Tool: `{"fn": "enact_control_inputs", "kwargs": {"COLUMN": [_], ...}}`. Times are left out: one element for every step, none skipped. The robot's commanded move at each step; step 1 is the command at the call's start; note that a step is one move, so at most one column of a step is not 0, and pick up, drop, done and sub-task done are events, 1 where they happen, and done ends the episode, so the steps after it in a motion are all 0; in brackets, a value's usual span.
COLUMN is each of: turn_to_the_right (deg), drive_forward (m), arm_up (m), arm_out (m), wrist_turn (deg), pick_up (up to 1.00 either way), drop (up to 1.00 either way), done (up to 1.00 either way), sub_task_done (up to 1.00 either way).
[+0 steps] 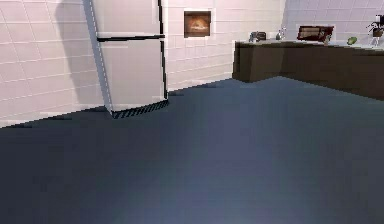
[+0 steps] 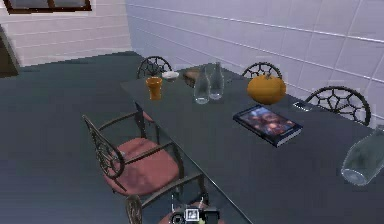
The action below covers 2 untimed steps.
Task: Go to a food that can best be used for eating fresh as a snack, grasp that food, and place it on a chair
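The dark table (image 2: 215,155) carries an orange cup (image 2: 155,88), two clear bottles (image 2: 201,90), an orange round thing (image 2: 266,88), a book (image 2: 267,122) and a clear vessel (image 2: 361,160). On the floor (image 2: 50,120) beside it stands a chair (image 2: 140,160).

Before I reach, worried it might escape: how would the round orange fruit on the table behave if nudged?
The orange fruit looks round, so it would probably roll, perhaps toward the book nearby. Its skin looks smooth, so it may slip. It has a full shape, so likely firm.
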Motion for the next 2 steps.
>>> {"fn": "enact_control_inputs", "kwargs": {"turn_to_the_right": [0.0,0.0], "drive_forward": [0.00,0.00], "arm_up": [0.00,0.00], "arm_out": [-0.08,0.00], "wrist_turn": [0.0,0.0], "pick_up": [0.00,0.00], "drop": [0.00,0.00], "done": [0.00,1.00], "sub_task_done": [0.00,0.00]}}
